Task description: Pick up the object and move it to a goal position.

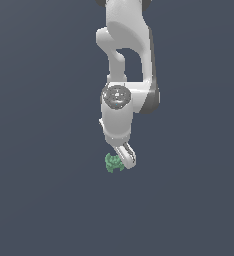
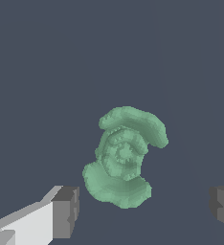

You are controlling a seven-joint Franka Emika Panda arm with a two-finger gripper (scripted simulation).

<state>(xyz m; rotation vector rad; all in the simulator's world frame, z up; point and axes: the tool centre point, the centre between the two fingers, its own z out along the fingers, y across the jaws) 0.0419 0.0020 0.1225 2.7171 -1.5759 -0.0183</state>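
The object [image 2: 125, 156] is a small mottled green lumpy thing with curved prongs, lying on the dark grey floor. In the exterior view it [image 1: 112, 163] shows just below the arm's wrist, partly behind one finger [image 1: 126, 155]. My gripper [image 2: 142, 210] is open, its two dark fingertip pads [image 2: 66, 210] wide apart on either side of the object. The object lies between the fingers' line and slightly ahead of it, and neither pad touches it. In the exterior view the gripper [image 1: 120, 159] hangs low over the object.
The white arm [image 1: 124, 75] reaches down from the top of the exterior view. A plain dark grey floor [image 1: 39, 200] surrounds the object, with no other objects showing.
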